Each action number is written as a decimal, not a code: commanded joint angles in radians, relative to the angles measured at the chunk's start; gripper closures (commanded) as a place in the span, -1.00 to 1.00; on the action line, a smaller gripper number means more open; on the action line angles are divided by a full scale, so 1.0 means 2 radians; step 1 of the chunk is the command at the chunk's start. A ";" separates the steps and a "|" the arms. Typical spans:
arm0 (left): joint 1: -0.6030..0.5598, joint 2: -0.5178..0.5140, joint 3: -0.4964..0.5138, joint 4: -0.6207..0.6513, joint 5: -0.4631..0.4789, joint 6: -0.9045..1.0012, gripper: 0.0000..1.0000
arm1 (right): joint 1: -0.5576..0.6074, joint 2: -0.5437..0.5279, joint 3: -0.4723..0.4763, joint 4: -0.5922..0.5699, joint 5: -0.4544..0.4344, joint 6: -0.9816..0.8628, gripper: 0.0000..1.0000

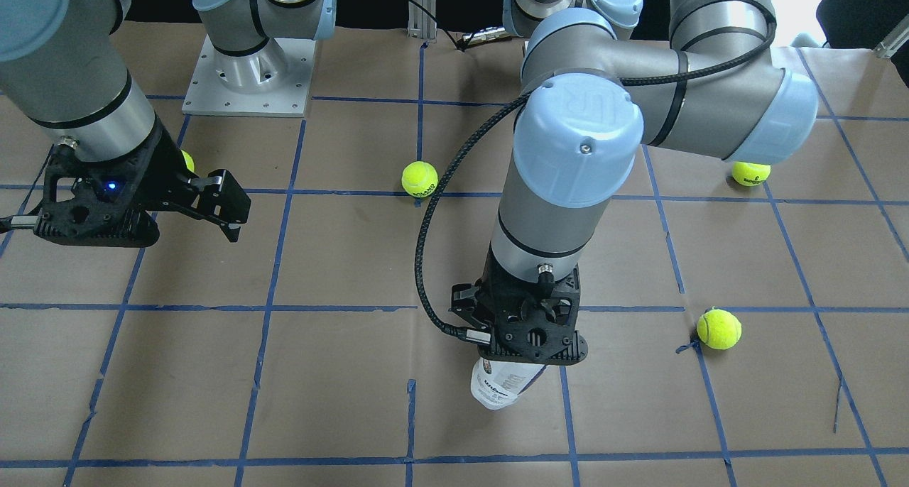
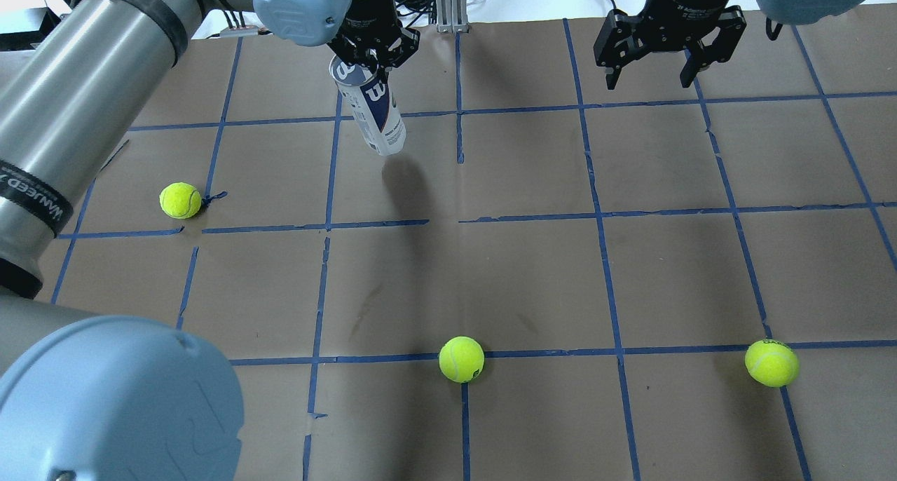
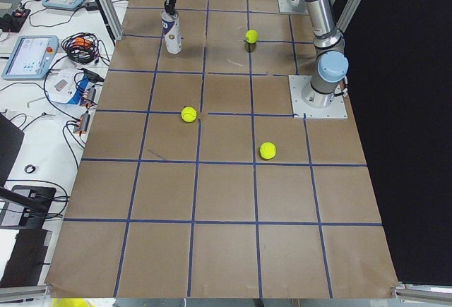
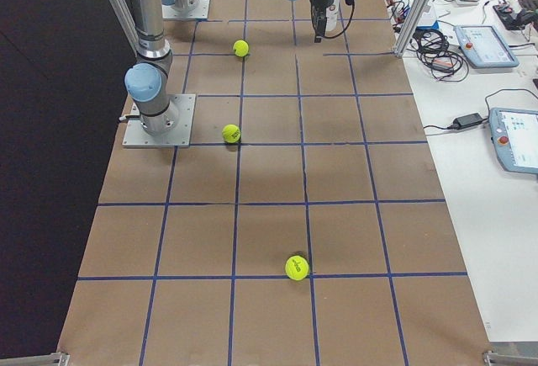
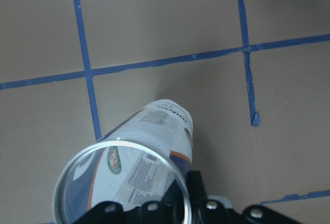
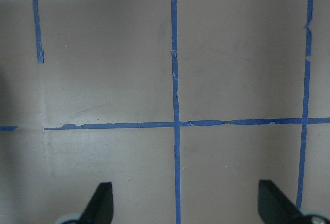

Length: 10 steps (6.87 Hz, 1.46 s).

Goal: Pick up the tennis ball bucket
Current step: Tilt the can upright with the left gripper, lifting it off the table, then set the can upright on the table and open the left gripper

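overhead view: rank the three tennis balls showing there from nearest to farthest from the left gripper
Measured from the left gripper, which holds the tennis ball bucket at the table's far side:
1. Left tennis ball: on the view's left, mid-table.
2. Centre tennis ball: near the bottom, on a tape line.
3. Right tennis ball: bottom right, plainly farthest.

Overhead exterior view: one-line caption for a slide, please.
Left gripper holds the tilted tennis ball bucket by its open rim; right gripper hangs open, empty.
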 commanded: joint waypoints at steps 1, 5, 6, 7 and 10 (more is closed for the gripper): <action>-0.002 -0.005 -0.021 0.002 0.003 0.003 0.83 | 0.000 0.000 0.001 0.000 0.002 -0.001 -1.00; -0.003 0.019 -0.017 -0.004 0.002 0.003 -1.00 | -0.001 0.001 0.001 0.000 0.005 -0.001 -1.00; 0.002 0.056 -0.015 -0.029 -0.001 0.003 -1.00 | -0.001 0.001 0.001 0.000 0.005 -0.001 -1.00; 0.008 0.095 -0.022 -0.078 -0.001 0.003 -1.00 | -0.001 0.001 0.001 0.000 0.005 -0.001 -1.00; 0.031 0.187 -0.072 -0.125 0.002 0.004 -1.00 | -0.001 0.001 0.001 0.000 0.005 -0.001 -1.00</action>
